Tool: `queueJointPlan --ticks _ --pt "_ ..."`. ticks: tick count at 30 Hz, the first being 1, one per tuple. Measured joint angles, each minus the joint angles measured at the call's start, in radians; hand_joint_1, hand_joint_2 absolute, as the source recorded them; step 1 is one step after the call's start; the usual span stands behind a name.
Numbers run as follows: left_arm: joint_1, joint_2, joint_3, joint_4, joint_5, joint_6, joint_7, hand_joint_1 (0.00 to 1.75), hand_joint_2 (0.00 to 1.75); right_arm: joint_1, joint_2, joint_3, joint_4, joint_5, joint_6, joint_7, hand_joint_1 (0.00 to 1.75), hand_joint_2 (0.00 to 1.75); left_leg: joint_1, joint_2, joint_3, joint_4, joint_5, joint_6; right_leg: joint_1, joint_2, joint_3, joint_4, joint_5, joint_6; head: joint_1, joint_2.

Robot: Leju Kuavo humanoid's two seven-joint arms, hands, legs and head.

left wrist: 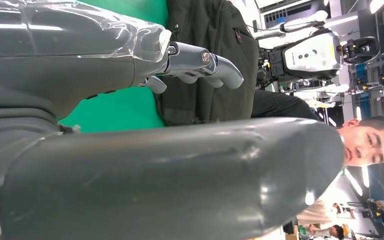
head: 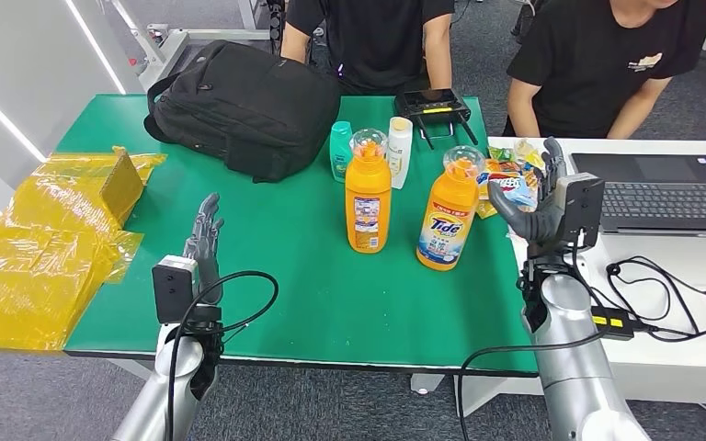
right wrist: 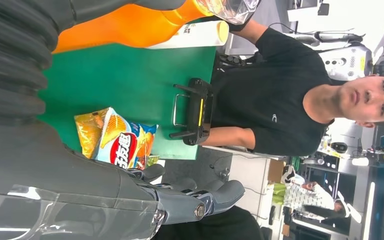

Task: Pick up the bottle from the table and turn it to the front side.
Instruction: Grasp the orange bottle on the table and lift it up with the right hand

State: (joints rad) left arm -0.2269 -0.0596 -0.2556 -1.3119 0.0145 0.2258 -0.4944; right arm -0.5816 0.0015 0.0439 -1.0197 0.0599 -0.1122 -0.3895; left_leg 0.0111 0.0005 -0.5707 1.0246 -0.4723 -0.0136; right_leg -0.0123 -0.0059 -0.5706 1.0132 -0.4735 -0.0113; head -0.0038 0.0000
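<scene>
Bright even indoor light, soft short shadows beside the orange bottles (head: 449,216) on the green table (head: 276,294), white glare strips left of the table, wrist views blurred up close, sharp farther off.

This looks like a robotics lab inside an office. A green table (head: 267,285) stands beside a white desk (head: 689,266) with an open laptop (head: 662,188) and loose cables (head: 648,303). Two people in black T-shirts sit behind, and other robot machines (left wrist: 312,52) stand under ceiling strip lights.
</scene>
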Motion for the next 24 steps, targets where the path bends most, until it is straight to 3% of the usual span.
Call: queueJointPlan --ticks 4,12,24 --pt "0.001 0.0 0.0 0.0 0.001 0.004 -0.002 0.0 0.0 0.0 0.0 0.001 0.0 0.001 0.004 -0.002 0.0 0.0 0.0 0.0 0.0 0.0 0.0 0.0 0.0 0.0 0.0 0.0 0.0 0.0 0.0 0.0" --pt "0.05 0.009 0.026 -0.028 0.02 0.028 -0.03 0.0 0.0 -0.02 0.0 0.049 0.0 0.006 0.062 -0.016 0.0 0.0 0.0 -0.001 -0.001 0.0 0.0 0.0 0.0 -0.001 -0.001 0.001 0.0 0.0 0.0 0.0" --pt "0.025 -0.001 0.029 -0.018 0.009 0.014 -0.03 0.0 0.0 -0.094 0.001 0.073 0.051 0.03 0.076 -0.002 0.0 0.0 0.0 -0.001 -0.002 0.001 0.001 0.0 0.0 -0.001 -0.001 0.001 0.001 0.0 0.0 0.0"
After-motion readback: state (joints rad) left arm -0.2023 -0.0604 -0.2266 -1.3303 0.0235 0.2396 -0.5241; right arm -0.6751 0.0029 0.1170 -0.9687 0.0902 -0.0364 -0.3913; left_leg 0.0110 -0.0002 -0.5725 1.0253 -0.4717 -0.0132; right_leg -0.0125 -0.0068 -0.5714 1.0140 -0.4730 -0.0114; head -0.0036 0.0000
